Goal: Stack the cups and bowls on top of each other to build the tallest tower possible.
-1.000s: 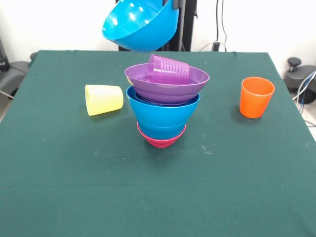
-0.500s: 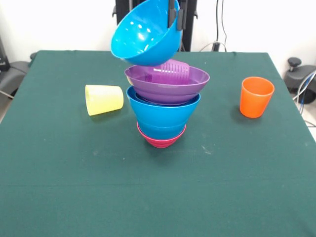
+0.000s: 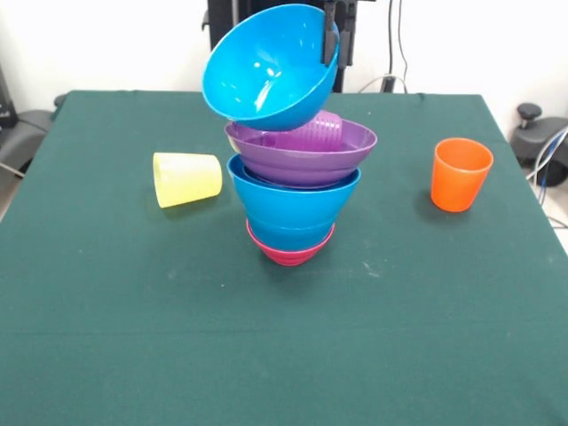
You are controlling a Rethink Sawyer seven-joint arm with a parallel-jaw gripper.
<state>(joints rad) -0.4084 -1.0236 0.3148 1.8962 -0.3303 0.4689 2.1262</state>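
Green tabletop against white wall. Hand clamped on rim of tilted blue bowl, opening facing camera. Tower directly below hand, purple cup lying in purple bowl. Yellow cup, orange cup off to either side.

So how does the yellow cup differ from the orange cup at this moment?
The yellow cup lies on its side on the green table, while the orange cup stands upright with its mouth up. The yellow cup is translucent and pale; the orange cup is opaque and vivid. In the front view the yellow cup is left of the tower, the orange cup right of it. Both are small tapered tumblers, and neither is stacked.
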